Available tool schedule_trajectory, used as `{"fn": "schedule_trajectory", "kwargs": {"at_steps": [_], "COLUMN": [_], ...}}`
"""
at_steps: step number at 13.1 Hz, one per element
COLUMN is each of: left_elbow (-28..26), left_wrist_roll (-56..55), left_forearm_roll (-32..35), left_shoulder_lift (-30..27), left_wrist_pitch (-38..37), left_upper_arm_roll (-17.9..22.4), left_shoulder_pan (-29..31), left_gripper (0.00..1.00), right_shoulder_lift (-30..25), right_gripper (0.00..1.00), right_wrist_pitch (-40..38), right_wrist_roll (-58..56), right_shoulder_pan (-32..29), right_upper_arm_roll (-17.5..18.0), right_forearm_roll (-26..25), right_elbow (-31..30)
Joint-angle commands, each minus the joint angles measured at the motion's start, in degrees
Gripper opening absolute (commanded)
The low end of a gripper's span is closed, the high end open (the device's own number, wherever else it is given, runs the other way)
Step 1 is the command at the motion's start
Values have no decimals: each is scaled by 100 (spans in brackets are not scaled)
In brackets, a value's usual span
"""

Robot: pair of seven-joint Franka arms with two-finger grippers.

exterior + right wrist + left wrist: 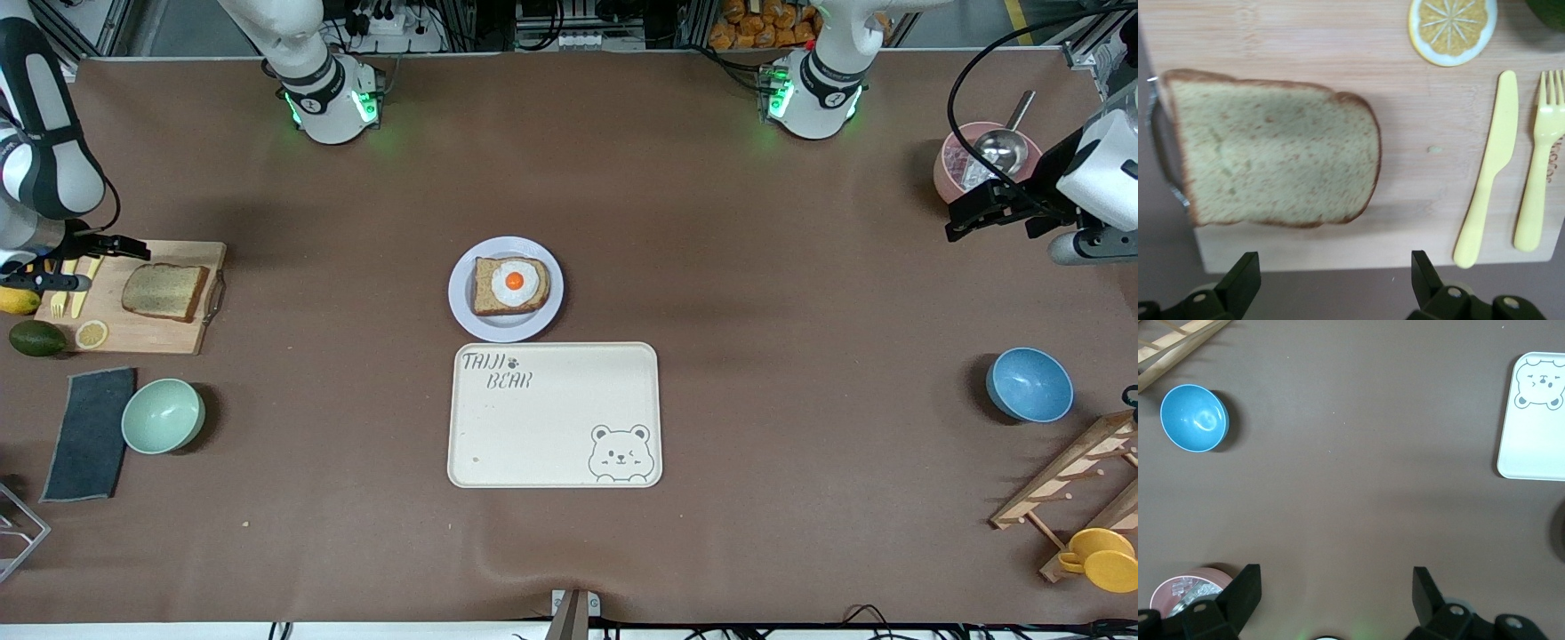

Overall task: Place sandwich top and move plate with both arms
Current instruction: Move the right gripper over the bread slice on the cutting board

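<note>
Below right claw (1331, 280): sandwich top (1275, 150), untouched.

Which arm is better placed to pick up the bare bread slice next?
Right: the right gripper hangs open over the cutting board holding the sandwich top; the left gripper waits at the other end.

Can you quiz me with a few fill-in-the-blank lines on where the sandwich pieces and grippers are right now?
1. The sandwich top lies on the wooden ____, beside a yellow knife and fork.
2. The slice on the plate is topped with a fried ____.
3. The plate sits ____ from the front camera than the bear tray.
4. The right gripper and left gripper both stand ____.

Missing words: cutting board; egg; farther; open
</note>
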Motion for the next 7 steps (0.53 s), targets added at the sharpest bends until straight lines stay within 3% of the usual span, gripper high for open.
{"fn": "schedule_trajectory", "kwargs": {"at_steps": [1, 7], "left_elbow": [108, 117], "left_wrist_roll": [32, 41], "left_forearm_roll": [-86, -94], "left_shoulder_lift": [46, 37], "left_wrist_pitch": [-13, -48], "left_upper_arm_roll": [-9, -9], "left_shoulder_pan": [24, 77], "left_gripper": [100, 100], "right_shoulder_lift": [644, 1059], "right_gripper": [100, 100], "right_wrist_pitch": [-41, -84], "right_wrist_roll": [-19, -10], "right_shoulder_pan": [-187, -310], "right_upper_arm_roll": [124, 141], "right_forearm_roll": [-44, 360], "right_elbow": [668, 1065]}}
